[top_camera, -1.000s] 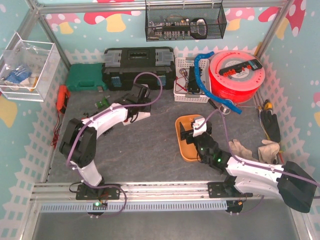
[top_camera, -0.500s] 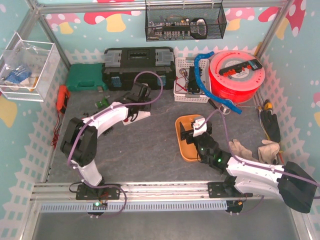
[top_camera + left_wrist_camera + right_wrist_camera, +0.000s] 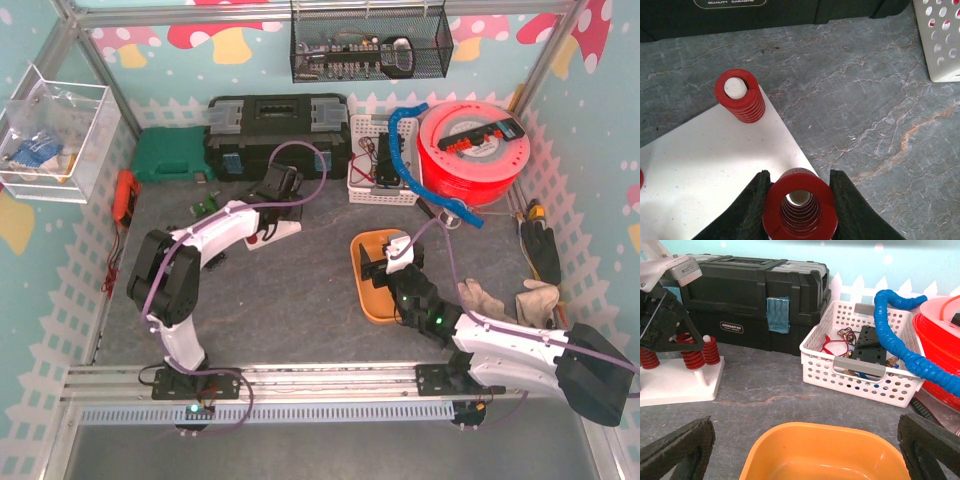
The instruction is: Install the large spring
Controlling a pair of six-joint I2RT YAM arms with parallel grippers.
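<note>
Left wrist view, large spring [image 3: 800,200]: clamped between the padded fingers of the left tool [image 3: 800,201], with a white peg [image 3: 799,196] showing through its bore.
Place: at the near corner of the white base plate [image 3: 715,160]. From the right wrist view the coil hangs around the upper peg with bare peg below it, so it is judged not yet seated.
Neighbour: a second red spring [image 3: 740,96] sits fully down on its own peg.
Just changed: in the top view the left arm's elbow has swung right and its wrist has edged toward the black toolbox [image 3: 278,125].
Meaning: the coil looks lined up; pressing down and letting go remain.
Unchanged: base plate and right arm have stayed put.
Right tool [image 3: 802,442]: spread wide, empty, over the orange tray [image 3: 820,452].
Surface [image 3: 880,100]: grey marbled.
</note>
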